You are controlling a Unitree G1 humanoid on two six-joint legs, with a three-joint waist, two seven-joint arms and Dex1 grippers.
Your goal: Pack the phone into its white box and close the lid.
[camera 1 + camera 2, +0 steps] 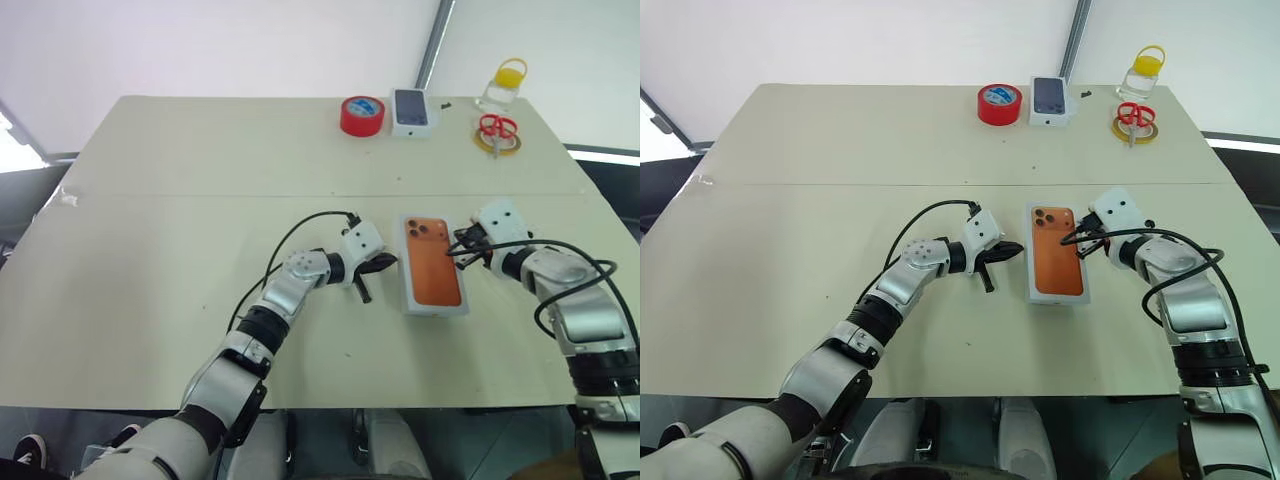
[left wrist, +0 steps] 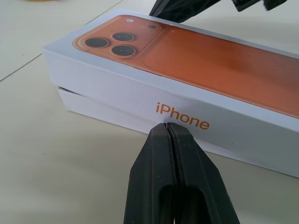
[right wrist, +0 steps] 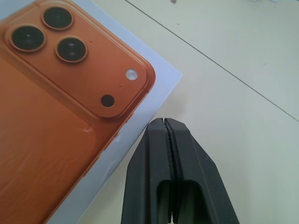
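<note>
The table [image 1: 180, 250], a broad pale surface with a seam running across it, carries every item.

Near its middle, toward the robot's right, the lid [image 1: 434, 262] sits on the white box [image 2: 93, 108]; its top bears the printed orange phone picture within a white border. In the left wrist view the lid is not fully down: a strip of the box's white wall shows beneath the lid's lower edge, and the lid's side carries orange lettering (the brand name). The phone itself is not visible, being either covered or elsewhere; which cannot be told.

The left gripper [image 1: 385, 263] lies level just beside the lid's left long side, its two black fingers [image 2: 175, 158] pressed together with nothing between them, their tips at or almost at the lid's side wall.

The right gripper [image 1: 462, 250] stands at the lid's right edge, near the printed camera cluster; its fingers [image 3: 170, 154] are likewise pressed together and hold nothing, the tips over the white border at the lid's corner.

Along the table's far edge, well apart from the box: a red tape roll [image 1: 362, 115]; just beside it a smaller white box [image 1: 411, 111] with a dark phone picture; red-handled scissors [image 1: 497, 128] lying on a yellow ring; and a clear jar [image 1: 503, 88] with a yellow handle.
</note>
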